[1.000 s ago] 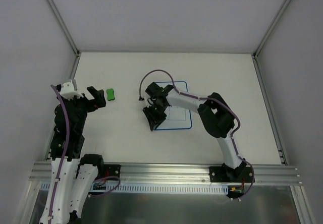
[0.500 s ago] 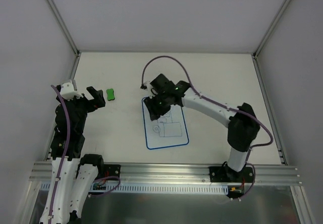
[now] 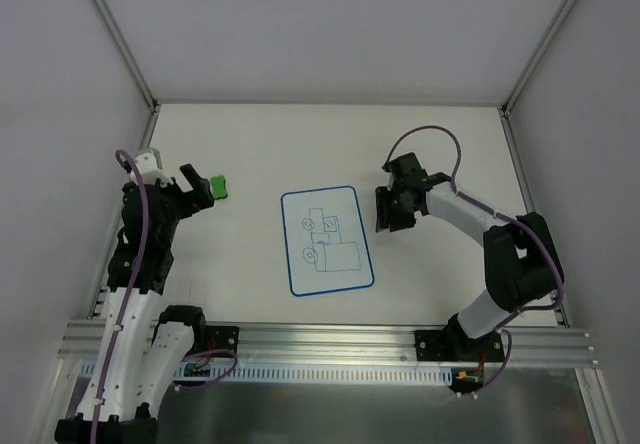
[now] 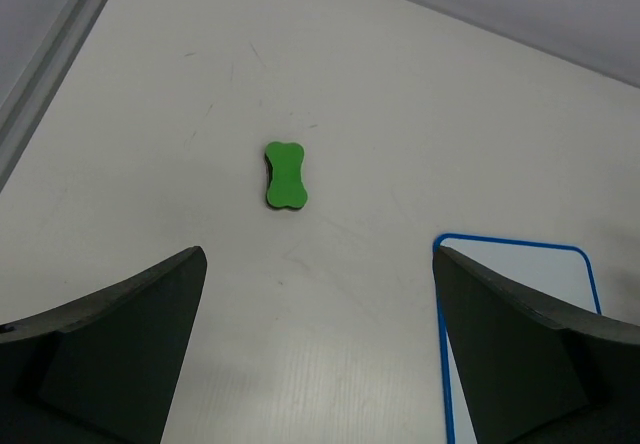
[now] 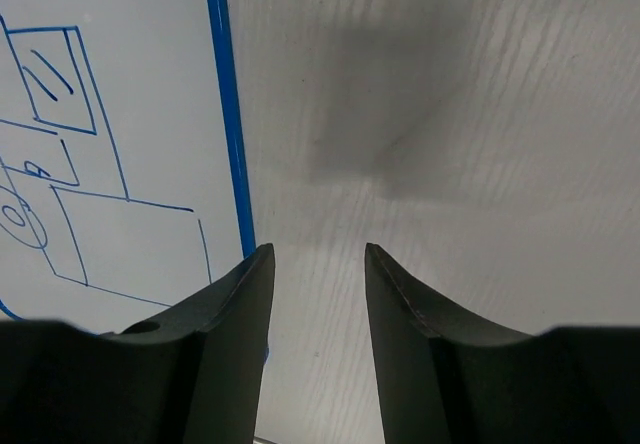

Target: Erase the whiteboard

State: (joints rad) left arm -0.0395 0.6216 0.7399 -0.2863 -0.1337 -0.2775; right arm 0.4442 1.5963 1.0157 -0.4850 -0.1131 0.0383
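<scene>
The whiteboard (image 3: 327,240) lies flat mid-table, white with a blue border and thin line drawings of boxes and circles. It also shows in the right wrist view (image 5: 110,144) and its corner in the left wrist view (image 4: 520,284). A small green eraser (image 3: 219,187) lies left of the board; in the left wrist view the eraser (image 4: 285,175) sits ahead of the fingers. My left gripper (image 3: 198,189) is open wide and empty, still high above the table and well short of the eraser. My right gripper (image 3: 388,210) is open with a narrow gap, empty, over bare table just right of the board.
The white table (image 3: 450,154) is walled by grey panels with aluminium posts (image 3: 115,34) at the back corners. A metal rail (image 3: 320,342) runs along the near edge.
My right gripper let go of the whiteboard after shifting it, then moved right, off the board. The board now lies uncovered. The left arm edged slightly toward the eraser.
</scene>
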